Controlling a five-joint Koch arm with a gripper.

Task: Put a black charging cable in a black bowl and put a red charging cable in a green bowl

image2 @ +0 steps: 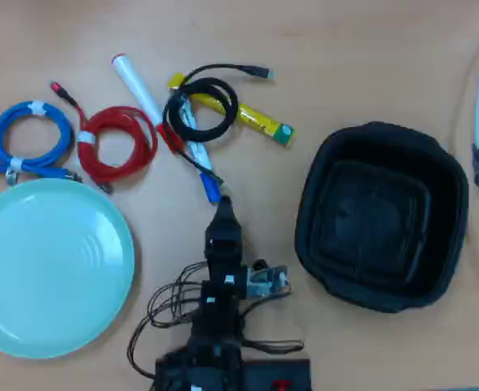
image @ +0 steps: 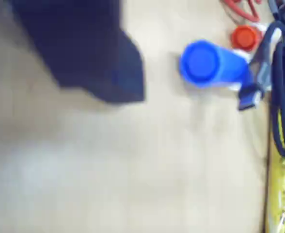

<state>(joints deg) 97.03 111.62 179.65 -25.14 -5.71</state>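
Beside the squarish black bowl [image2: 382,216] lies the round-coiled black charging cable [image2: 200,108].

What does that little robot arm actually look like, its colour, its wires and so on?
Seen from overhead, the arm is slim and black, built from blocky segments that narrow to a pointed black gripper. Thin black wires loop loosely around its lower part, and a small silvery-grey part juts out on one side. The wrist view shows it only as a dark blur.
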